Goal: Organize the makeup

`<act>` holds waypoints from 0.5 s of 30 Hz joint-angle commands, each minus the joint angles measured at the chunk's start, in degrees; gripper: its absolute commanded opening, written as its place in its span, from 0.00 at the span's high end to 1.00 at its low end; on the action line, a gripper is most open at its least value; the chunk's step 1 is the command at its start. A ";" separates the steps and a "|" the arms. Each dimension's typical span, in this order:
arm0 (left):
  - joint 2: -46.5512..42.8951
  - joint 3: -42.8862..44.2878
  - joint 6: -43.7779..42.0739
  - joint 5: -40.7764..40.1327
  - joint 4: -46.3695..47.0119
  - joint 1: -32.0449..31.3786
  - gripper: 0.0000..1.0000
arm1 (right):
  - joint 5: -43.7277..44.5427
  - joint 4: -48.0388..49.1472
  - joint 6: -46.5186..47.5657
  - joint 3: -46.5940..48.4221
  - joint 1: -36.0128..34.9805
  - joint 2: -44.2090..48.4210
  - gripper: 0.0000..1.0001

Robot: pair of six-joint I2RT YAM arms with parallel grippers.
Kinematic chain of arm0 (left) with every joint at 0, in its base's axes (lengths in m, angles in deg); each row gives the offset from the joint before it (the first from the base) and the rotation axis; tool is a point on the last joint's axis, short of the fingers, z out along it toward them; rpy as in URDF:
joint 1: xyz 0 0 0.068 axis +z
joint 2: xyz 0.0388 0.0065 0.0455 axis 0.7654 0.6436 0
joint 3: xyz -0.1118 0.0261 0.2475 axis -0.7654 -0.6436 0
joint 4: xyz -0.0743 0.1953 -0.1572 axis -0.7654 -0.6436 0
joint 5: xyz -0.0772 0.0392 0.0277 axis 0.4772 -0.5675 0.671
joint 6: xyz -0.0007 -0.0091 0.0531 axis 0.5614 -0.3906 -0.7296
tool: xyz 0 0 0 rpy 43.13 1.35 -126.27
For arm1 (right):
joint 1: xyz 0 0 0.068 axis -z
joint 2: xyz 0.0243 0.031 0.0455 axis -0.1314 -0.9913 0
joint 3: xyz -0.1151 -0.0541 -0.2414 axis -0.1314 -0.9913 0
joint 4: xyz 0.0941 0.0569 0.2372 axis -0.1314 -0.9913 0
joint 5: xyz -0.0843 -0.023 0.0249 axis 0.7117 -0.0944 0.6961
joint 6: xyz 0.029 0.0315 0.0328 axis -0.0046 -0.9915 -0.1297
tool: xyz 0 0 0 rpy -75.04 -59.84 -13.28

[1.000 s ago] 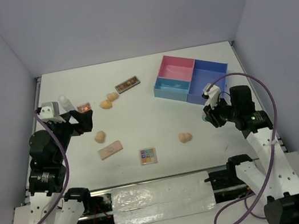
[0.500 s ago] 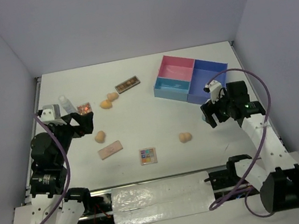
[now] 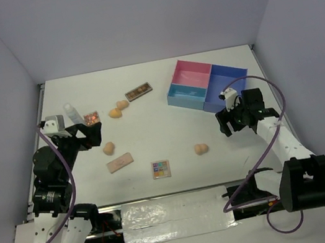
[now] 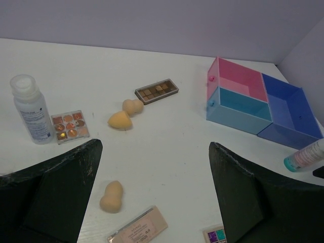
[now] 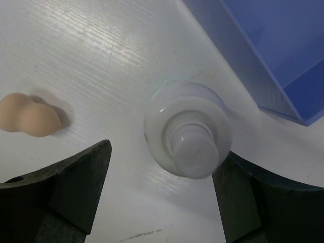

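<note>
Right claw (image 5: pixel 161 151) straddles a small white bottle (image 5: pixel 188 135) just beside the blue compartment of the tray (image 5: pixel 228 50). One finger stands clear of the bottle, and the claw does not grip it yet. A peach sponge (image 5: pixel 28 115) lies near on the worktop (image 5: pixel 91 55). Left claw (image 4: pixel 156 147) is spread wide and empty.
</note>
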 commanded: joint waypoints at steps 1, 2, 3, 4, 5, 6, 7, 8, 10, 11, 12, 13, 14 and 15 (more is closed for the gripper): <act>-0.28 -0.66 1.88 1.41 3.87 -0.05 0.01 | -3.13 7.72 1.09 -1.43 0.38 -1.39 0.16; -0.10 -0.57 1.96 1.59 4.22 -0.05 0.01 | -3.05 8.25 0.92 -1.35 0.38 -2.01 0.16; -0.01 -0.40 1.96 1.68 4.23 -0.05 0.01 | -3.14 8.25 0.83 -0.65 0.38 -2.88 0.16; -0.01 -0.31 1.96 1.76 4.31 -0.05 0.01 | -3.05 8.25 0.83 -0.38 0.38 -4.28 0.18; 0.07 -0.22 1.88 1.77 4.23 -0.05 0.01 | -3.05 8.52 0.91 -0.12 0.38 -4.91 0.19; 0.07 -0.22 1.79 1.77 4.14 -0.05 0.01 | -3.05 8.78 1.26 0.15 0.29 -5.44 0.20; 0.07 -0.14 1.79 1.85 4.23 -0.05 0.01 | -3.05 9.57 1.44 0.06 0.46 -6.14 0.21; -0.01 -0.13 1.79 1.85 4.14 -0.05 0.01 | -3.14 10.10 1.53 0.06 0.47 -6.23 0.21; -0.01 -0.14 1.79 1.94 4.14 -0.05 0.01 | -3.40 11.67 2.32 -0.46 0.47 -6.76 0.24; 0.07 -0.13 1.88 2.03 4.23 -0.05 0.01 | -4.10 12.20 2.84 -0.73 0.47 -6.76 0.26; -0.01 -0.22 1.96 2.03 4.23 -0.05 0.01 | -4.02 12.38 2.85 -0.73 0.47 -7.02 0.26; -0.10 -0.22 1.96 2.12 4.23 -0.05 0.01 | -4.28 12.65 2.76 -0.55 0.47 -7.63 0.28; -0.19 -0.22 2.05 2.20 4.14 -0.05 0.01 | -4.02 13.08 2.67 -0.64 0.47 -7.81 0.28; -0.19 -0.40 2.05 2.21 4.23 -0.05 0.01 | -4.10 13.26 2.50 -0.64 0.47 -8.07 0.29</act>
